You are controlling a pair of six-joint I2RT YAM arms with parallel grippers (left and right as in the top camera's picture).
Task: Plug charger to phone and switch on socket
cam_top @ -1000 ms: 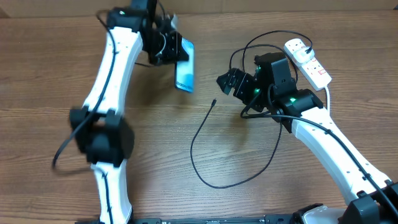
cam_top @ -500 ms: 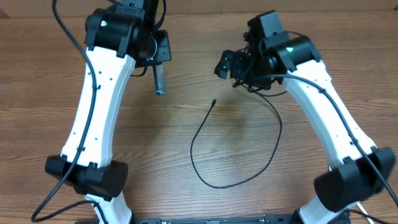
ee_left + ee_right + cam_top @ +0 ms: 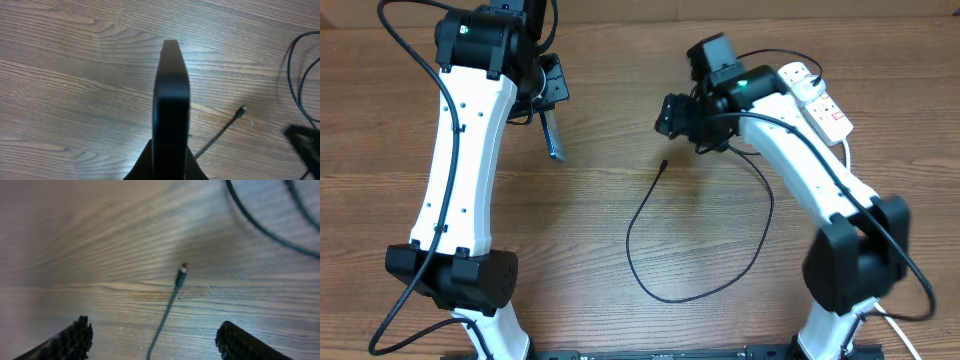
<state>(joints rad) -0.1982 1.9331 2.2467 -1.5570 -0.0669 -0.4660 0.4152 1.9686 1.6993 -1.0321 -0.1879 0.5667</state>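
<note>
Left gripper (image 3: 545,108) is clamping the slim dark phone (image 3: 552,136) edge-on above the wooden counter (image 3: 580,250); right gripper (image 3: 154,326), jaws wide, is hovering over the tip of the thin black charger (image 3: 183,271) (a skewed pinch could flick it away).

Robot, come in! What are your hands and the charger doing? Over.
Left hand shut on the phone. Right hand open, above the charger tip, which lies loose on the table. Nothing blocking the tip.

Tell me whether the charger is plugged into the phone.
Unplugged: the charger tip lies bare on the table, apart from the phone in the left gripper.
</note>
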